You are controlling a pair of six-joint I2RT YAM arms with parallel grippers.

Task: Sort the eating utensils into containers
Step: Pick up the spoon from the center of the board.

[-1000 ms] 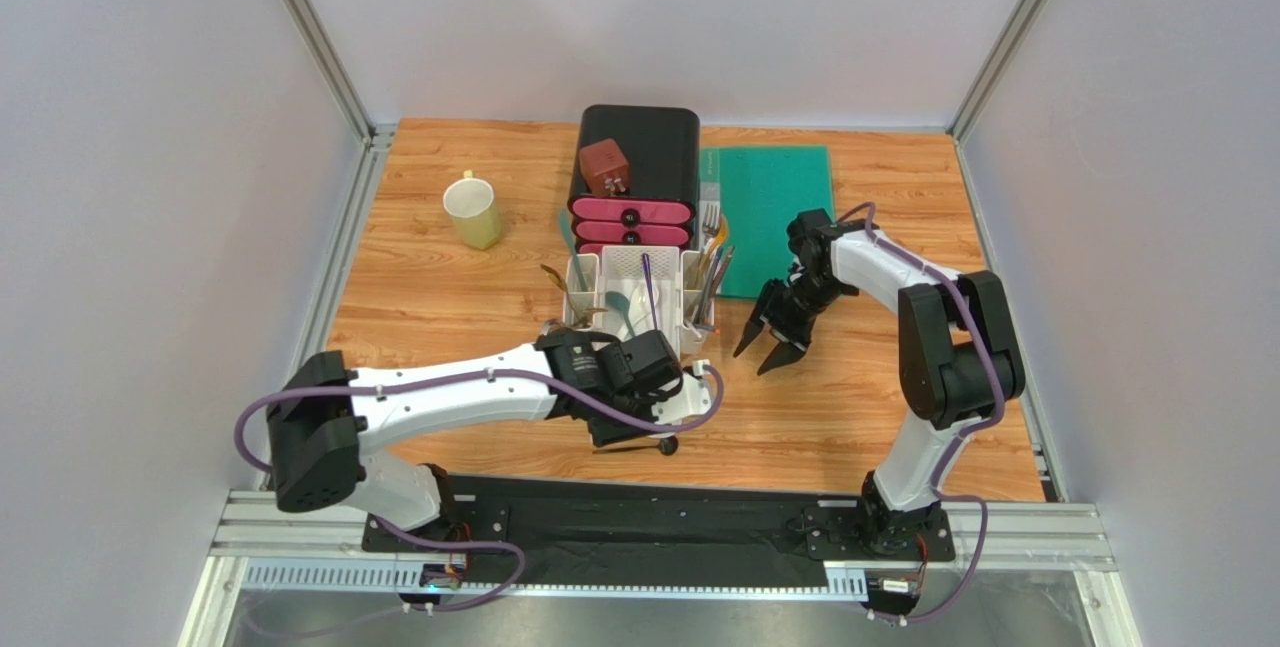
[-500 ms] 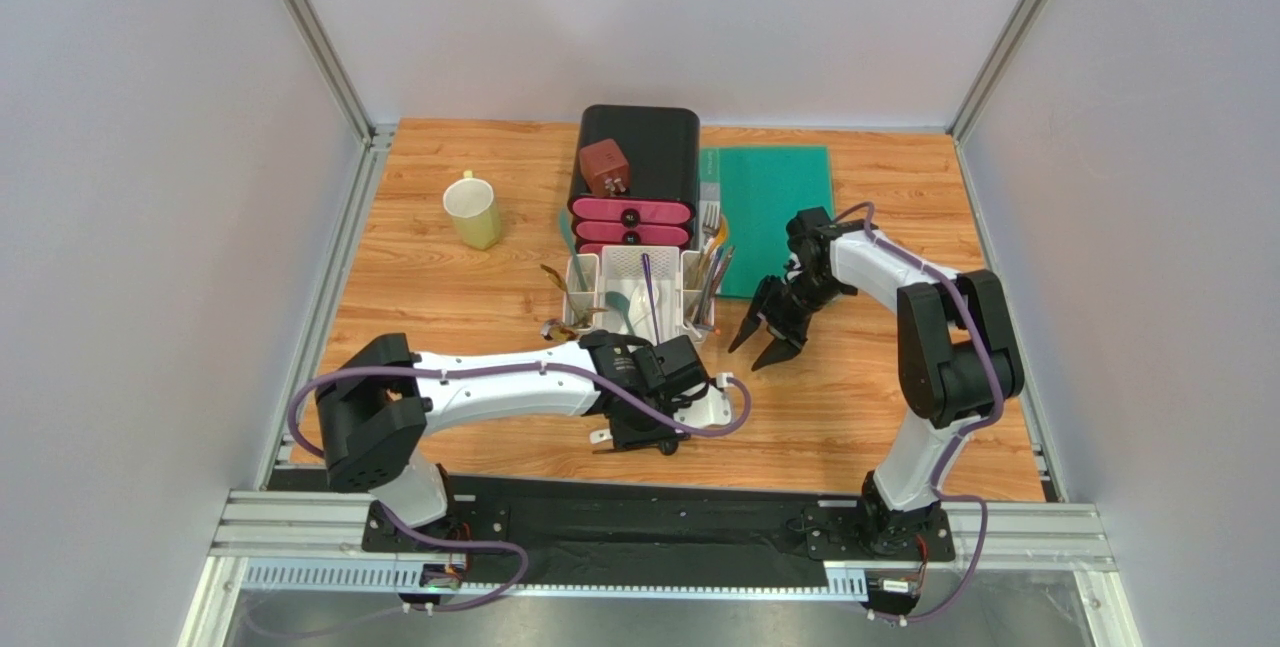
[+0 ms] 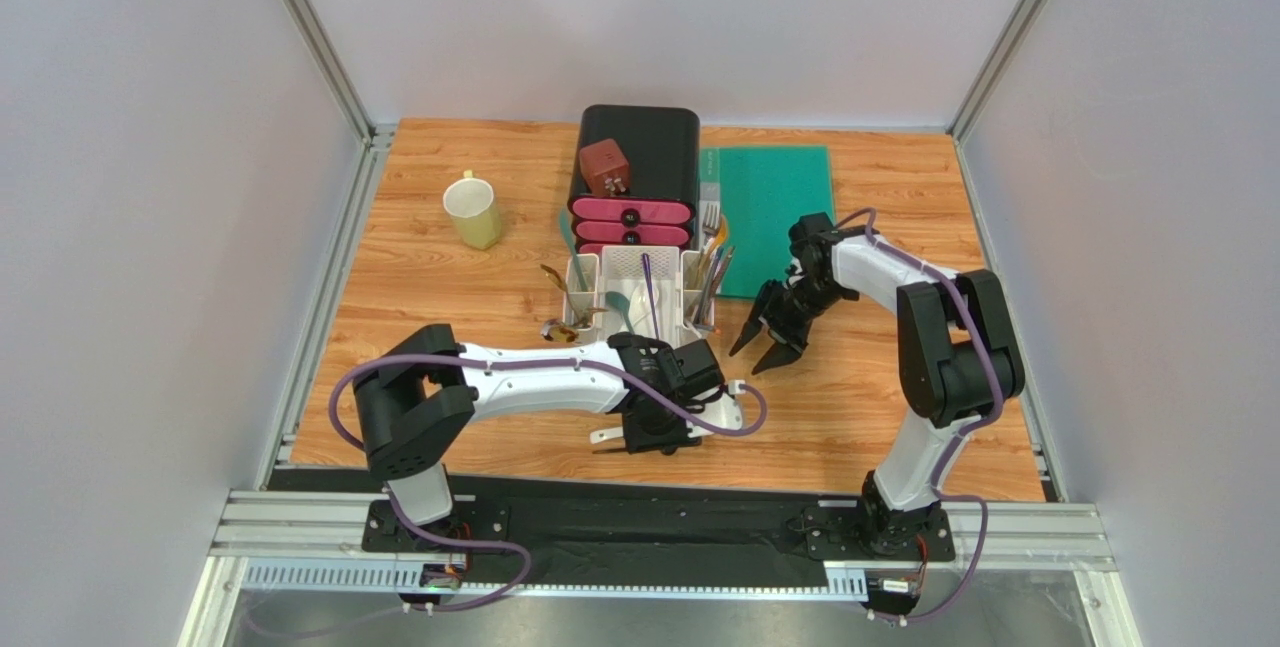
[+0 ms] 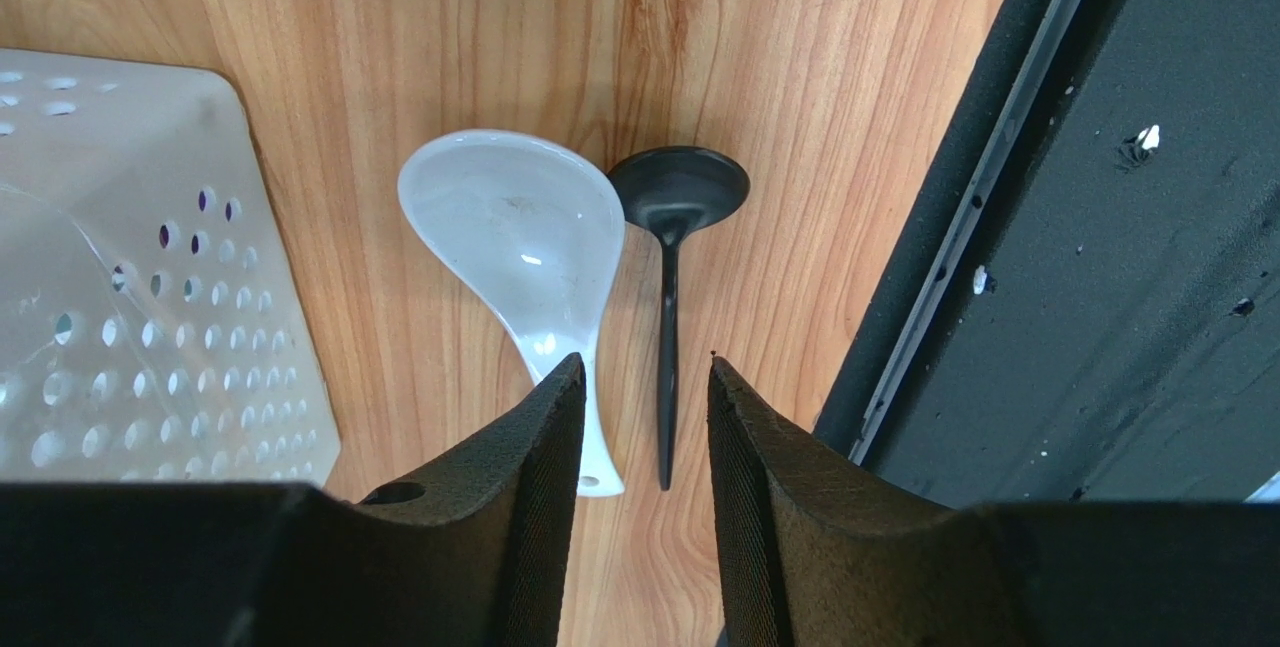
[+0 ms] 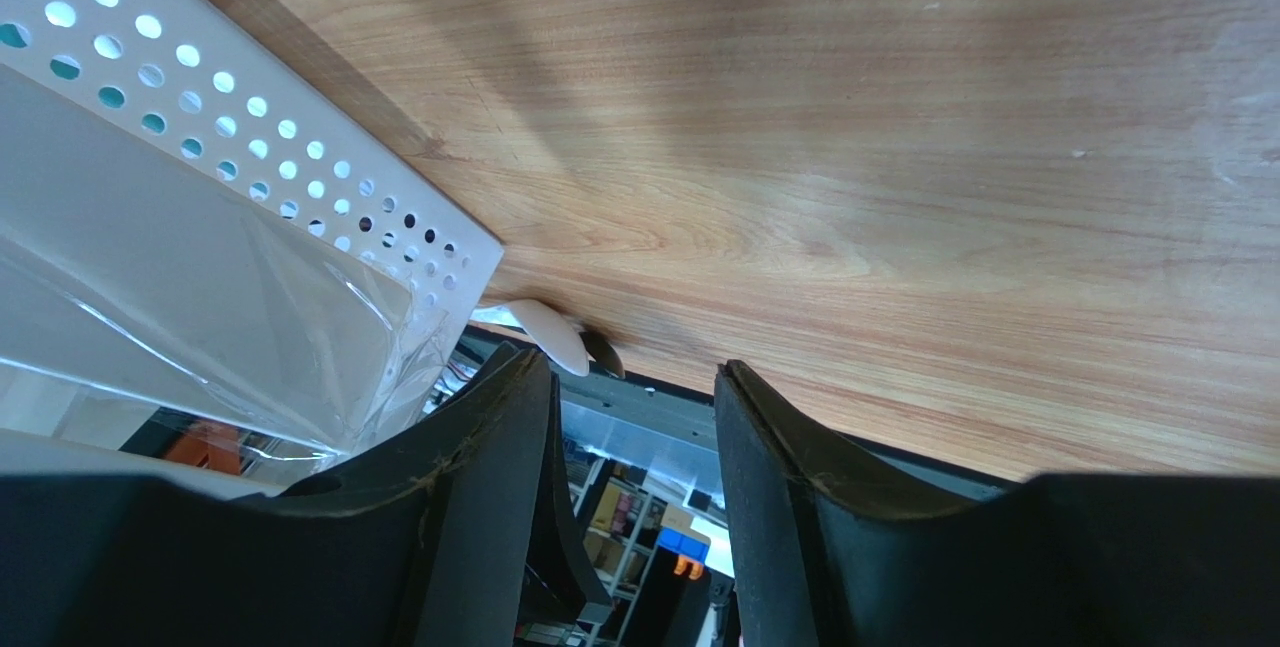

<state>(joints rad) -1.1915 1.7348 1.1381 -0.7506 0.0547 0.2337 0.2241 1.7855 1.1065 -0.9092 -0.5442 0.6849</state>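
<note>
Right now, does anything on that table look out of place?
Yes: a white soup spoon and a black spoon lie loose, side by side, on the table beside the white caddy, while other utensils stand inside it.

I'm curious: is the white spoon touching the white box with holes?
Apart. Left wrist view shows the table between the white spoon and the white box.

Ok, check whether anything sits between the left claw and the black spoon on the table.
Nothing visible blocks it. The open left claw hangs right over the black spoon, its handle showing between the fingers. The white soup spoon lies close alongside and could get caught too.
</note>
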